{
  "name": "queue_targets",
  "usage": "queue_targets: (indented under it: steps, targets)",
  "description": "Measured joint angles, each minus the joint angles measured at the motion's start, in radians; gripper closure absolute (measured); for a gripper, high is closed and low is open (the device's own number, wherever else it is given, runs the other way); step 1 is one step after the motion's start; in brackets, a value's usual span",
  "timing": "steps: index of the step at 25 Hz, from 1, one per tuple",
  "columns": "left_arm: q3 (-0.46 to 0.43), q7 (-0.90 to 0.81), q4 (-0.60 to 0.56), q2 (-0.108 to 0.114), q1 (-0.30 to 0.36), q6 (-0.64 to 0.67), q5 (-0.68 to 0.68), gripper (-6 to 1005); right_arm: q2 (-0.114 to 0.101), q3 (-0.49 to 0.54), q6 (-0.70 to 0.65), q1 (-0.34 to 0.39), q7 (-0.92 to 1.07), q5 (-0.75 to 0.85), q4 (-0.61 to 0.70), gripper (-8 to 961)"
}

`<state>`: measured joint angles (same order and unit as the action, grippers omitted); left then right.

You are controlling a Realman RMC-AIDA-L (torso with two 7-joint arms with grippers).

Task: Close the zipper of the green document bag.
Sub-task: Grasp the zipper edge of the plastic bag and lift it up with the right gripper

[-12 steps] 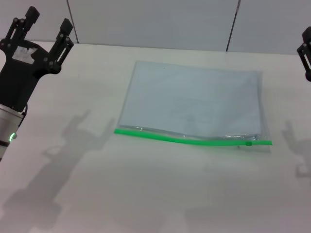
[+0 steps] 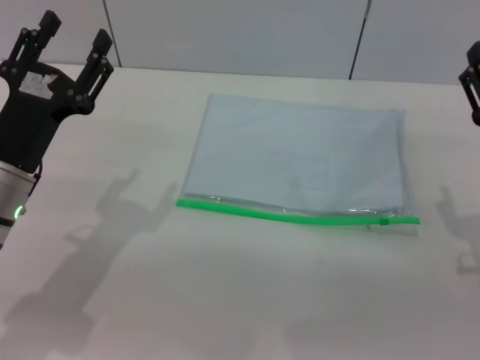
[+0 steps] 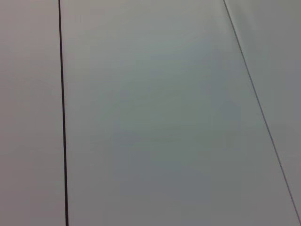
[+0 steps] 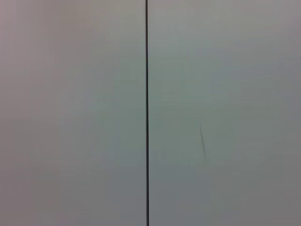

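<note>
The green document bag lies flat in the middle of the white table, a pale translucent pouch. Its zipper runs as a bright green strip along the near long edge, with the small slider tab near the right end. My left gripper is raised at the far left, well away from the bag, open with nothing between its fingers. Only a dark sliver of my right gripper shows at the right edge, also raised. Both wrist views show only wall panels.
The white table spreads around the bag, with arm shadows on its left and right. A panelled wall stands behind the far edge.
</note>
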<state>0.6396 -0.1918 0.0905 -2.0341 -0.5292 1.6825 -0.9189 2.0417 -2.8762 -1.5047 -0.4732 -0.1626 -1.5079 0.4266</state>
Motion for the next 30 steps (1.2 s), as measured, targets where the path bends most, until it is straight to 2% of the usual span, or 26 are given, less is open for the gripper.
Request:
queue_targets:
  steps: [5, 8, 14, 21, 30]
  targets:
    - [0.0, 0.0, 0.0, 0.001, -0.001, -0.001, 0.0, 269, 0.0, 0.0, 0.012, -0.005, -0.015, 0.002, -0.015, 129]
    - [0.0, 0.0, 0.0, 0.002, -0.001, -0.002, 0.0, 270, -0.001, 0.0, 0.027, -0.007, -0.091, 0.027, -0.018, 133]
    - [0.0, 0.0, 0.0, 0.002, -0.002, -0.003, 0.0, 270, 0.002, 0.0, 0.107, -0.009, -0.381, 0.043, -0.014, 141]
    - [-0.004, 0.0, 0.0, 0.002, -0.003, -0.004, 0.001, 270, 0.006, 0.0, 0.206, 0.039, -0.838, 0.04, -0.008, 150]
    - [-0.01, 0.001, 0.0, 0.003, -0.003, -0.007, 0.008, 270, 0.007, 0.0, 0.29, 0.089, -1.216, 0.046, -0.008, 162]
